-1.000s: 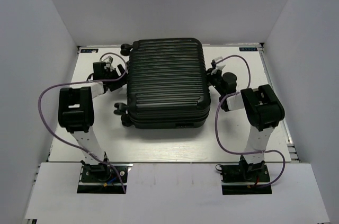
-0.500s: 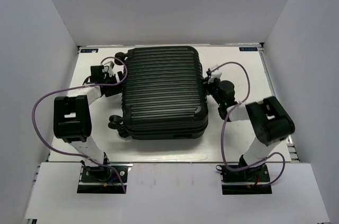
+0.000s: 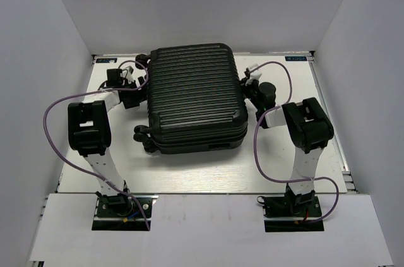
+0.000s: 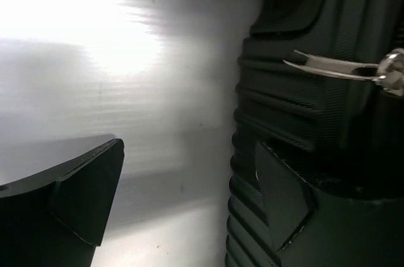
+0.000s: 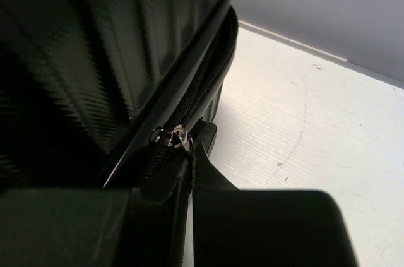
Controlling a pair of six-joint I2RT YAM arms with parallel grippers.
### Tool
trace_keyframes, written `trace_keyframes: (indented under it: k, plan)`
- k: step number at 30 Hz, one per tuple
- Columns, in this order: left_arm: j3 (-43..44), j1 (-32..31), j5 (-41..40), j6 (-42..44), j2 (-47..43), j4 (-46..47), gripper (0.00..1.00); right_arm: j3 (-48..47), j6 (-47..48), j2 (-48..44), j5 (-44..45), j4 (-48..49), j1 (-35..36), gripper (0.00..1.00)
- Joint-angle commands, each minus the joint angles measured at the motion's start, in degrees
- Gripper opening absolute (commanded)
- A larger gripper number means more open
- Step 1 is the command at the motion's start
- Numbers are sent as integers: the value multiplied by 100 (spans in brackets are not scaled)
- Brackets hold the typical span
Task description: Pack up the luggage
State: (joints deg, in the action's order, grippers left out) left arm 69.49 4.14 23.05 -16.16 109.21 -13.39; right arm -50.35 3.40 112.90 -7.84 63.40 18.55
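Left fingers (image 3: 134,89) sit right at the left side of the luggage (image 3: 196,100) in the top view, and the right fingers (image 3: 252,88) are at its right side, so one arm on each side. The luggage is closed and lies flat in the middle of the desk (image 3: 189,172), ribbed shell up, wheels (image 3: 140,134) poking out on the left. I can't judge the finger spread from up here, they're too small.

Left wrist cam: the fingers are spread wide, and bare desk (image 4: 126,90) and a bit of the luggage's ribbed side show in the gap. One finger (image 4: 79,201) hangs over the desk. The other finger (image 4: 284,201) is up against the ribbed side of the luggage (image 4: 297,109), though I can't tell if it actually touches. A silver zip pull (image 4: 334,68) sticks out from the shell just above that finger, hanging free.

Right wrist cam: the fingers (image 5: 189,178) are pressed fully together, tips right at the zip (image 5: 202,84) that runs along the luggage's edge. A small silver slider (image 5: 175,136) sits right at the tips, touching or close to it. Honestly can't tell whether a tab is pinched in there. Dark ribbed shell (image 5: 95,46) fills the left of the shot, with white desk (image 5: 303,134) on the right and a grey wall (image 5: 315,8) behind.
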Motion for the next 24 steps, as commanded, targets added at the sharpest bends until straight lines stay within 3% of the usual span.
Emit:
trace_keyframes:
  k: [1, 5, 6, 10, 14, 18, 19, 22, 24]
  plan:
    - [398, -256, 675, -239, -181, -356, 96, 7, 666, -672, -1915, 696, 598, 0]
    - [820, -177, 499, -28, -189, -726, 96, -71, 1759, -1453, -1950, -1185, 545, 0]
    - [846, -159, 499, 42, -207, -761, 96, -159, 1917, -1690, -1872, -2486, 545, 0]
    - [1013, -142, 341, 96, -207, -876, 100, -258, 2543, -2166, -1853, -3983, 518, 0]
    - [1573, -107, 200, -35, 118, -885, 100, -177, 2184, -2220, -1450, -3695, 510, 0]
    - [2172, -107, 278, -369, 793, -798, 100, -283, 1568, -1808, -55, -2573, 475, 0]
    - [2322, -98, 357, -431, 873, -719, 100, -283, 1515, -1720, -51, -2569, 457, 0]
    - [2411, -98, 594, -694, 1067, -430, 100, -493, 989, -1500, 1331, -1693, 404, 0]
    - [2420, -107, 622, -713, 1120, -323, 100, -546, 700, -1421, 1521, -1542, 361, 0]
